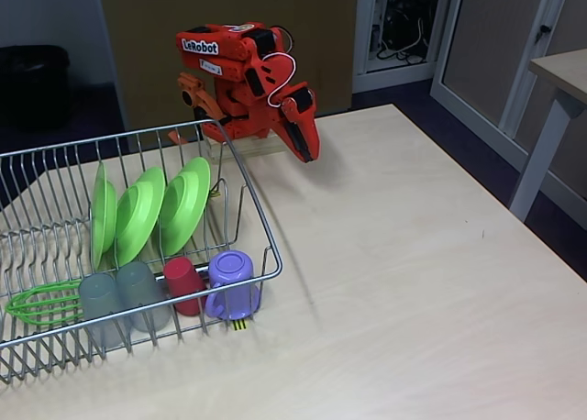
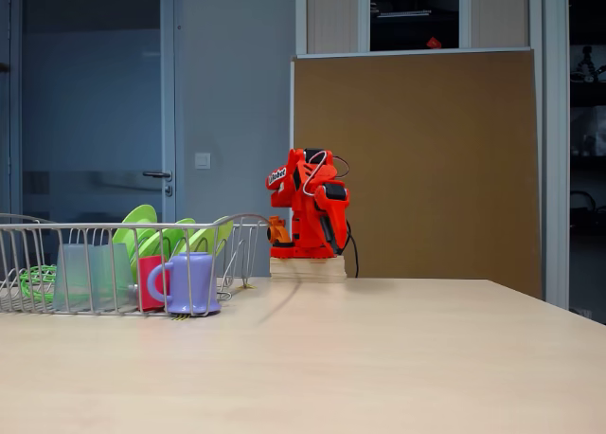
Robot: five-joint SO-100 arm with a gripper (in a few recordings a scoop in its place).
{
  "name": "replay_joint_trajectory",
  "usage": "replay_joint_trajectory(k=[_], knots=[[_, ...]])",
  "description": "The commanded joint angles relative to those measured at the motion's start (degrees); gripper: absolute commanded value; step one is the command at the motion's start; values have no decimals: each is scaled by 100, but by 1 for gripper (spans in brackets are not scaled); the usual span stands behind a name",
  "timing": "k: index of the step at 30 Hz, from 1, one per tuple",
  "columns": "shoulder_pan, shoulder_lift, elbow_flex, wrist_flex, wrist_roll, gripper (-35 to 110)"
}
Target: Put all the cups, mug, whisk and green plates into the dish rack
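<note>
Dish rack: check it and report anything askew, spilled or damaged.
Nothing stands out. In the dish rack, three green plates stand on edge between prongs; the two grey tumblers, red cup and mug sit upside down, and the whisk lies flat.

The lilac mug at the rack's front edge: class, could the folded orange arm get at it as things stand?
Probably yes: the mug sits upside down beside the red cup, clear from above, and nothing stands between it and the gripper.

"What kind of place is this?"

"An office, I think. There is a big plain table (image 1: 413,255), a brown board wall (image 2: 417,159), a grey door (image 2: 95,112) with a light switch (image 2: 203,160), and another desk (image 1: 559,81)."
</note>
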Motion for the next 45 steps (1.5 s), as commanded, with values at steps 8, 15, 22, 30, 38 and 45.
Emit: replay_joint_trajectory(k=[8, 15, 22, 30, 38, 45], knots=[[-958, 369, 35, 202, -35, 0], [-844, 378, 35, 202, -35, 0], [-853, 387, 35, 211, -35, 0], [-853, 396, 35, 211, -35, 0], [-853, 396, 35, 211, -35, 0], [-853, 396, 35, 211, -35, 0]])
